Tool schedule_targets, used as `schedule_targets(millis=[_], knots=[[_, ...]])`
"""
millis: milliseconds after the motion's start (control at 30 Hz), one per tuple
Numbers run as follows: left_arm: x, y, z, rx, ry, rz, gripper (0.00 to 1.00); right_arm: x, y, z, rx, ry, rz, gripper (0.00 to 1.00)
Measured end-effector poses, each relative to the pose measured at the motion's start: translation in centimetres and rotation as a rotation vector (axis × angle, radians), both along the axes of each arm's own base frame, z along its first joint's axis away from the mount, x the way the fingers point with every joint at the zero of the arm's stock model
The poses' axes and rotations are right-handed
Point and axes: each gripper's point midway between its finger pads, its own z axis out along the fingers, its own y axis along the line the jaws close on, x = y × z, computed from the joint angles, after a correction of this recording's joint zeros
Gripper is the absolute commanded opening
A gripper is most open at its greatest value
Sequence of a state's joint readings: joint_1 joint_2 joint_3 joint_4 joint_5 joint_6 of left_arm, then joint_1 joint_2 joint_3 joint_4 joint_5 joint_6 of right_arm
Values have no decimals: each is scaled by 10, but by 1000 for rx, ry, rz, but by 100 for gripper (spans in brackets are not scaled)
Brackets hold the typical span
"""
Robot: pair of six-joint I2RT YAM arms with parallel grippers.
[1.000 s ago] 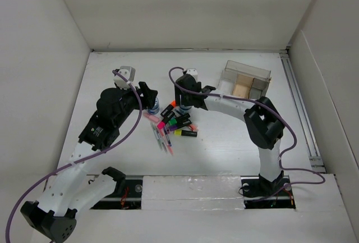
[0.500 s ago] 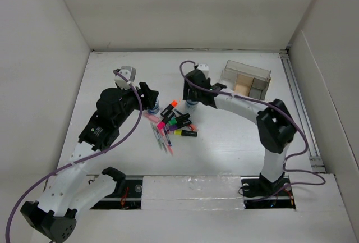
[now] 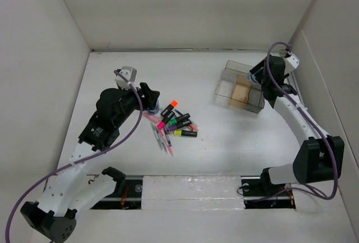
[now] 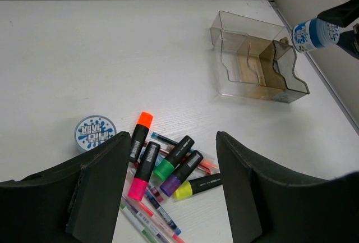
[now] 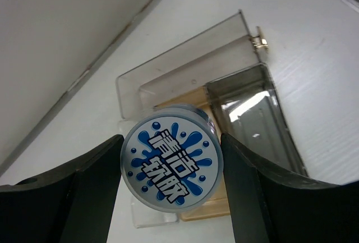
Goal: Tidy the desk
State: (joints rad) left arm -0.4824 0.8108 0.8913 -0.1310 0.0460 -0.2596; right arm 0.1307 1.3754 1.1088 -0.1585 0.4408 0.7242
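White and flat, the bench (image 3: 224, 153) fills the middle of the top view, with white walls round it. I think it is hard and smooth, so round things may slide or roll on it. It is not a thing to lift. The small things on it are what get picked up.

At the left of the top view, the left fingers (image 4: 101, 187) are spread wide with nothing between them. They hang high above the pile. At the left of that pile, a little round tub (image 4: 95, 133) lies flat on the bench with its blue and white label up. It looks light and hard, with slick sides. I would pinch it across its round side, low down, so it does not pop out.

Next to it, in the middle, the fat markers (image 4: 168, 164) lie in a heap, some touching. A few thin pens (image 4: 162, 215) stick out from under them at the bottom. They look light and stiff, and could roll. It seems best to take one at its middle, across the body.

At the upper right sits the clear box (image 4: 247, 30), with walls inside that split it into parts. It looks light and easy to push by mistake.

At the far right, the right fingers (image 5: 90, 192) squeeze the other tub (image 5: 172, 164) by its sides. They hold it up in the air by the right end of the box.
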Motion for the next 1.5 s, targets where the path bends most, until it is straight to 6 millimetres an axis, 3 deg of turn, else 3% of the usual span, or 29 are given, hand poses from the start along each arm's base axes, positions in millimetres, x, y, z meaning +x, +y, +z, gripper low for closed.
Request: schedule_targets(millis=[233,367,467,633,733,767,867,1000,1067,1133,1167,1267,1300,1333,1400,1433,1467,1500], knots=[[-1,-2,0,-3,-1,-10,58,-13,-62,-30,25,81,-150,40],[-1,-4,0,-5,0,-21,58,-10,-66,-51,33,131,-158,40],[-1,-5,0,-6,1,-27,58,-4,-62,-84,49,214,-135,41],[-2,-5,0,-7,1,-31,58,0,-57,-119,61,313,-113,43],[-1,-5,0,-7,1,-31,58,1,-58,-124,60,327,-116,60],[-1,-5,0,-7,1,-30,58,2,-58,-123,58,326,-119,74],[-1,-5,0,-6,0,-28,59,7,-58,-117,55,309,-128,89],[-1,-5,0,-5,2,-27,59,16,-51,-103,36,269,-124,92],[0,-4,0,-4,2,-22,59,18,-37,-97,16,251,-102,88],[2,-3,-1,-1,4,-8,59,18,-14,-85,-15,228,-56,60],[3,-2,-2,-1,7,0,59,18,2,-76,-29,206,-18,33],[8,5,-4,0,12,53,55,17,67,-44,-34,106,151,5],[10,9,-4,-2,13,79,53,16,95,-35,-25,72,229,4],[11,13,-3,-5,14,106,52,13,121,-30,-15,51,303,3],[16,24,-4,-11,18,180,51,2,179,-27,-2,38,476,16],[17,30,-4,-14,20,219,52,-2,207,-30,-3,42,550,29],[18,37,-3,-17,18,261,52,-6,235,-35,-7,50,621,57],[18,45,-2,-26,16,309,55,-11,262,-41,-13,60,693,68]])
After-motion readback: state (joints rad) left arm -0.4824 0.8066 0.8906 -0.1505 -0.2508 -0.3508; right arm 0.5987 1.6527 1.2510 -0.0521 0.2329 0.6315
